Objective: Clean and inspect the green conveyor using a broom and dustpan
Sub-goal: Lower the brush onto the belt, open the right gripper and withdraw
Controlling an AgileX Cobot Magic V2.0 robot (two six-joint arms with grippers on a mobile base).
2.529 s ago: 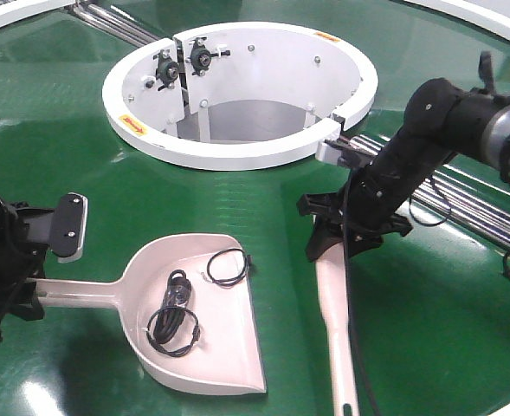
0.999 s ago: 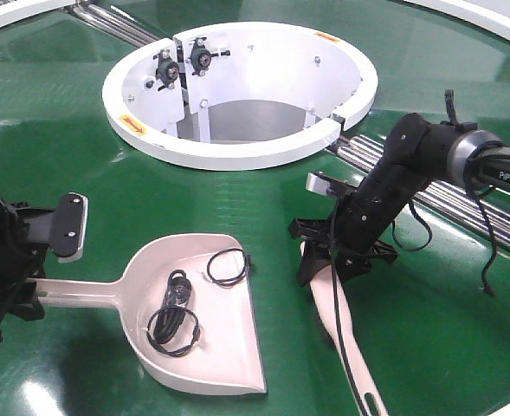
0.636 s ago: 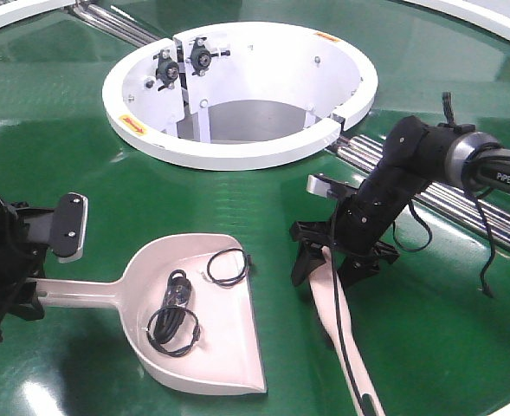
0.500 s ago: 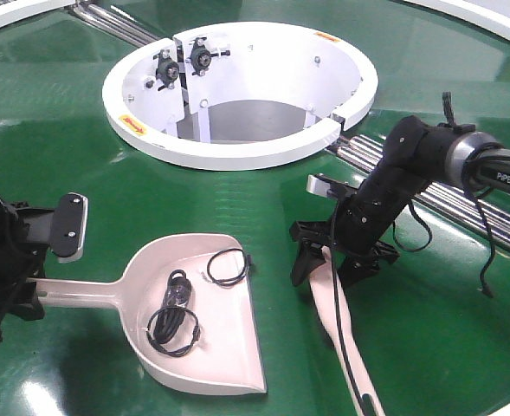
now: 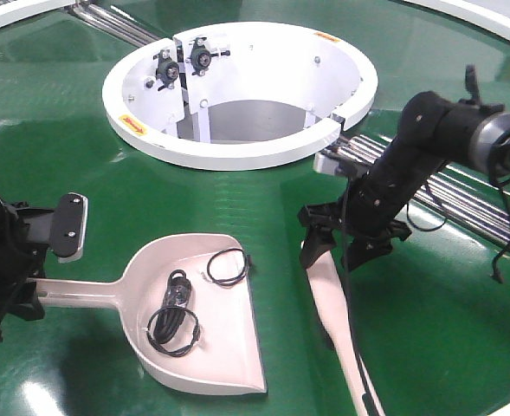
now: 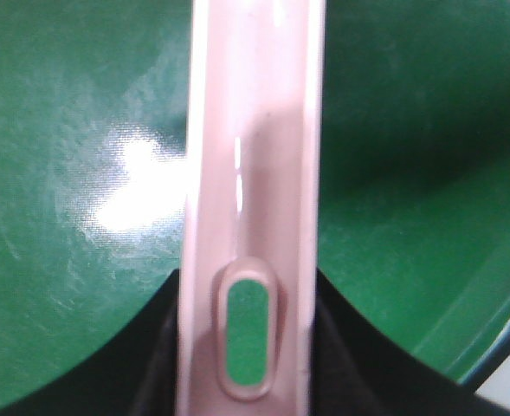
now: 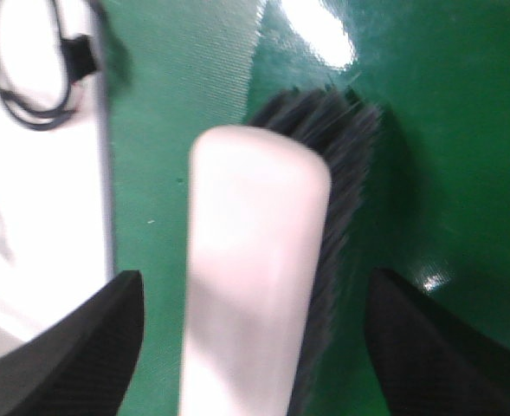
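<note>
We judge the broom (image 5: pixel 331 303) light, stiff and slick, best pinched across its head, which our right gripper (image 5: pixel 332 256) straddles spread apart, while our left gripper (image 5: pixel 16 295) clamps the dustpan (image 5: pixel 220 347) handle.

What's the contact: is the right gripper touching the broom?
Apart. Right wrist view: green conveyor shows either side of the broom, between it and the open right gripper's fingers.

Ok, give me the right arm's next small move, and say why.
Probably lift the right gripper straight up, clear of the broom. The broom lies on the conveyor, with the jaws wide open either side of its head and not touching it. The cables sit in the dustpan, which the left gripper grips by the handle. No debris shows near the bristles.
</note>
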